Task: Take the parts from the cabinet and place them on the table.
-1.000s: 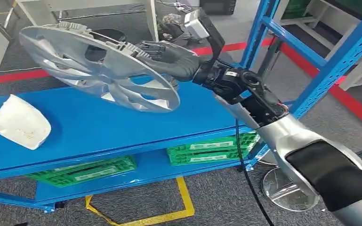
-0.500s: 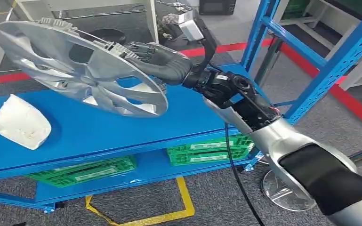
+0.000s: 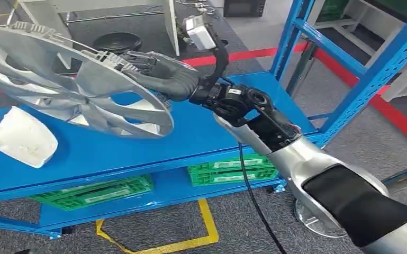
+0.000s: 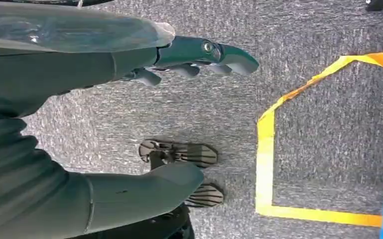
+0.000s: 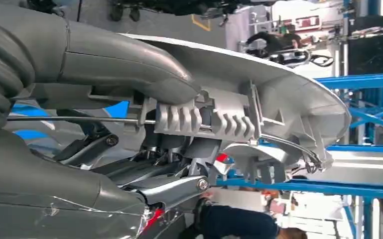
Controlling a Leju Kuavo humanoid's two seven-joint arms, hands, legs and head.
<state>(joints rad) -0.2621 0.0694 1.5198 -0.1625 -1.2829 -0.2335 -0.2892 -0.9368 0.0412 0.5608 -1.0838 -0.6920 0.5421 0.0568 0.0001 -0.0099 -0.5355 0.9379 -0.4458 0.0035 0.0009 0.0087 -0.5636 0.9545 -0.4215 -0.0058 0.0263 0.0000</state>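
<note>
The right hand (image 3: 161, 74) holds a big silver wheel cover (image 3: 69, 84) by its rim. The fingers are wrapped around the edge, and the right wrist view shows the thick thumb (image 5: 124, 67) pressed on one side of the cover (image 5: 259, 99) and the darker fingers (image 5: 144, 174) on the other side. The cover hangs in the air, tilted, above the blue table (image 3: 201, 132). It does not touch the table top.

A second ago the cover was more to the right, over the middle of the table. Now it has moved to the left, and part of it goes past the left edge of the head view. The right arm has swung left with it, and the hand has kept the same grip all the way.

A white part (image 3: 24, 137) lies on the left side of the table. It has not moved. The low edge of the cover is now near it, just above and to the right, but the two are apart.

Green crates (image 3: 233, 169) sit on the shelf under the table. A blue cabinet frame (image 3: 349, 84) stands to the right.

The left hand (image 4: 144, 64) hangs down over the grey floor (image 4: 319, 124). Its fingers are spread out and it holds nothing. Yellow tape (image 4: 266, 149) is stuck on the floor near it.
</note>
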